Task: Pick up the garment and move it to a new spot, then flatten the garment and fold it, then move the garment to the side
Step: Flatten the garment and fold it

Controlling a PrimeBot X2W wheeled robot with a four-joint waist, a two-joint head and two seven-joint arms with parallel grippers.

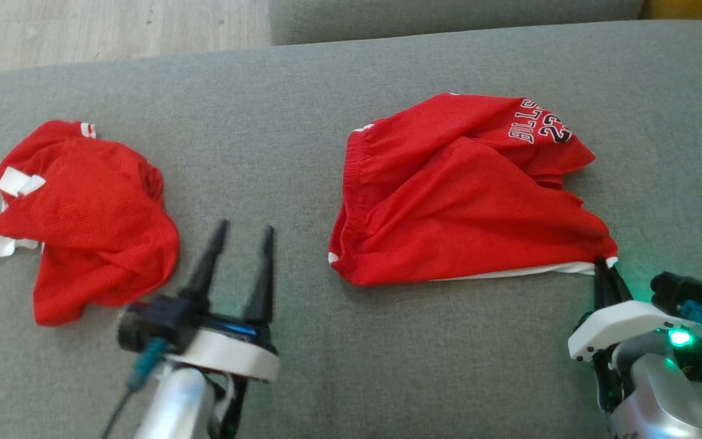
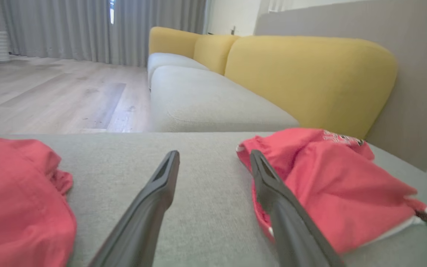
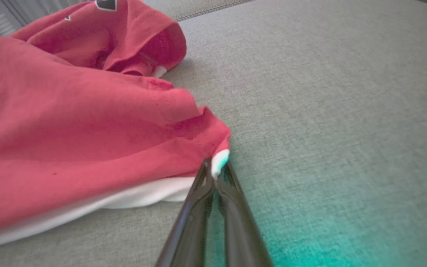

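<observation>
Two fingers of the right gripper [image 1: 602, 263] pinch the white-trimmed near corner of the crumpled red mesh shorts [image 1: 460, 201], toward the right edge of the grey fabric cushion [image 1: 278, 152]. Lift slowly, since the bite looks thin; the left gripper [image 1: 246, 228] gapes empty.

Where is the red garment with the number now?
In the head view the numbered garment lies on the right of the grey cushion, its near right corner pinched by the right gripper; the other red garment lies apart at left.
</observation>
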